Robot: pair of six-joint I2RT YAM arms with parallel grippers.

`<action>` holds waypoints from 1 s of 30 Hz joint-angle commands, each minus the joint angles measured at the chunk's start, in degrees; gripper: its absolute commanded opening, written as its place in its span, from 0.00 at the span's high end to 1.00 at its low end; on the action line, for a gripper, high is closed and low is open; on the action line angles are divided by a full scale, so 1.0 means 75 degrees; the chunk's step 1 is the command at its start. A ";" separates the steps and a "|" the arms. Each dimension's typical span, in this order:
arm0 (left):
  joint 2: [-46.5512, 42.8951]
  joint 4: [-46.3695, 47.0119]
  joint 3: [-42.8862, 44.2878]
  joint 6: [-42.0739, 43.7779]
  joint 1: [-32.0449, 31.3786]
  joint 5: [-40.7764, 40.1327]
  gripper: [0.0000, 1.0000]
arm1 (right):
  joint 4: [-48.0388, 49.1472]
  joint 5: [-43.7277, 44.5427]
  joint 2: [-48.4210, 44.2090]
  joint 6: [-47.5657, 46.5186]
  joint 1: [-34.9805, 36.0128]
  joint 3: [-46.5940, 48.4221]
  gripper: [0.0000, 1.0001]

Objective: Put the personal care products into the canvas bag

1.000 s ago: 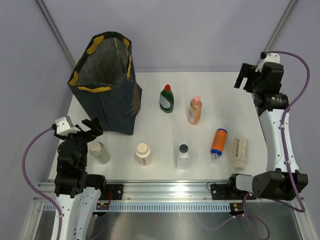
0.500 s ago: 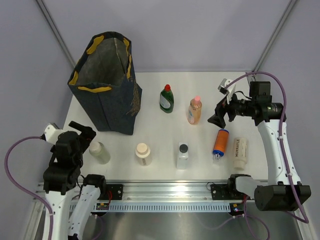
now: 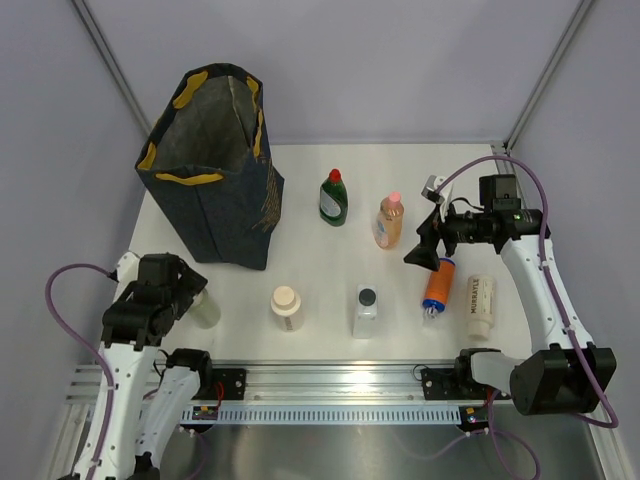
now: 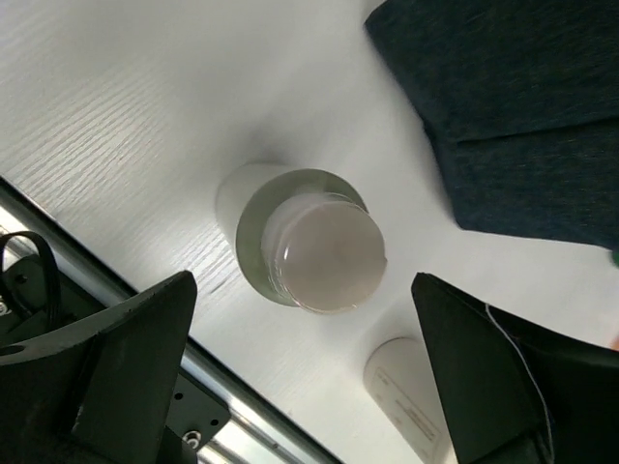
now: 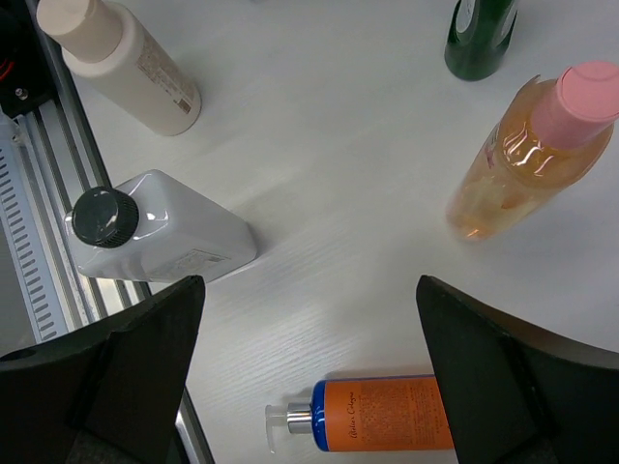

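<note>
The navy canvas bag (image 3: 215,165) stands open at the back left; its fabric also shows in the left wrist view (image 4: 513,106). My left gripper (image 3: 185,287) is open, directly above an upright whitish bottle (image 4: 324,253), its fingers to either side and apart from it. My right gripper (image 3: 420,250) is open and empty, hovering well above and slightly behind the orange blue-capped bottle (image 3: 437,286), which lies flat (image 5: 387,414). The green bottle (image 3: 334,198), peach bottle (image 3: 390,221), cream tube (image 3: 481,305), clear black-capped bottle (image 3: 366,311) and beige bottle (image 3: 286,307) rest on the table.
A metal rail (image 3: 340,385) runs along the table's near edge, close in front of the front row of bottles. Grey walls enclose the table at the back and both sides. The beige bottle lies near my left gripper in the left wrist view (image 4: 416,396).
My right arm swung down from the back right to hover by the orange and peach bottles. My left arm shifted and now sits over the whitish bottle.
</note>
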 commanded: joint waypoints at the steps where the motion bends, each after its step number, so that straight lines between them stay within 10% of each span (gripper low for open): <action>1: 0.0781 0.0500 -0.0315 0.0637 0.0018 0.0294 0.01 | 0.0423 -0.0317 -0.0179 -0.0074 0.0044 -0.0162 0.00; 20: 0.2342 0.2141 -0.1182 0.0768 0.0018 0.0377 0.10 | 0.0458 -0.0329 -0.0132 -0.0191 0.0044 -0.0385 0.00; 30: 0.1090 0.2458 -0.0844 0.1201 0.0018 0.0247 1.00 | 0.0342 -0.0317 -0.0108 -0.0296 0.0044 -0.0373 0.00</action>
